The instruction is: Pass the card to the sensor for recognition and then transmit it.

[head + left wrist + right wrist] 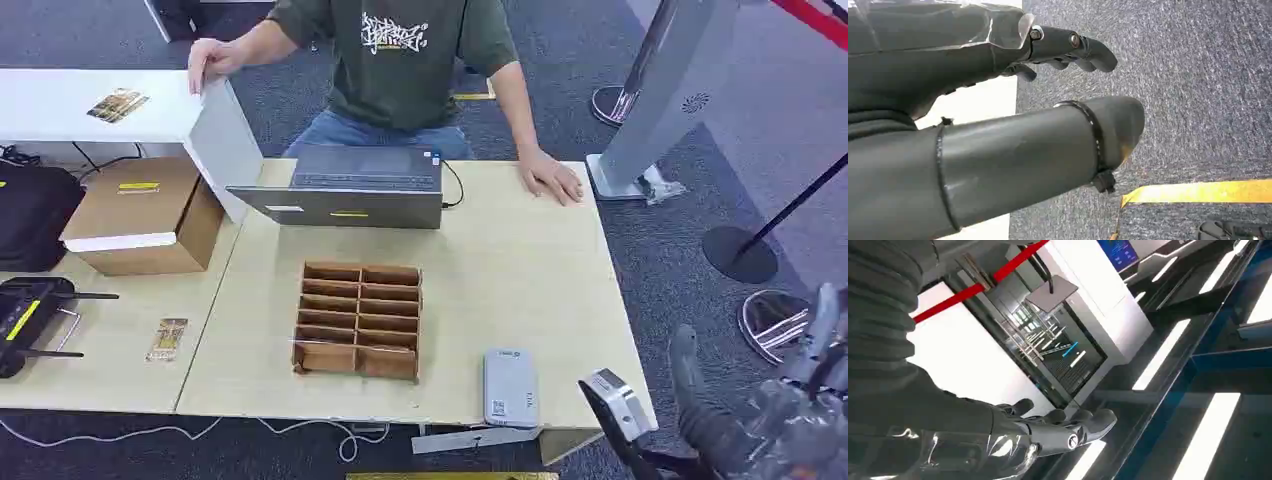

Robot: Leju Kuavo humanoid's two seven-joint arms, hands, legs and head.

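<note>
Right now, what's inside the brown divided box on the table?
The brown divided box has two columns of narrow slots. The slots look empty, with a pale strip along the front left slot's edge. The dividers hide the slot floors, so a flat-lying card cannot be ruled out.

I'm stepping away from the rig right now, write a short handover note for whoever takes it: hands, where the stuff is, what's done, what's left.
Left robot hand: hangs over the carpet, fingers loosely curled, holding nothing.
Right robot hand: raised off the table's near right corner, fingers apart, holding nothing.
Things: grey sensor lies flat near the table's front edge. One card lies on the lower table to the left, another card on the white table at the far left. Cardboard divider tray sits mid-table.
A person sits behind the laptop.
Done: nothing visible yet; no card picked up.
Left: take a card, present it to the sensor, pass it on.
</note>
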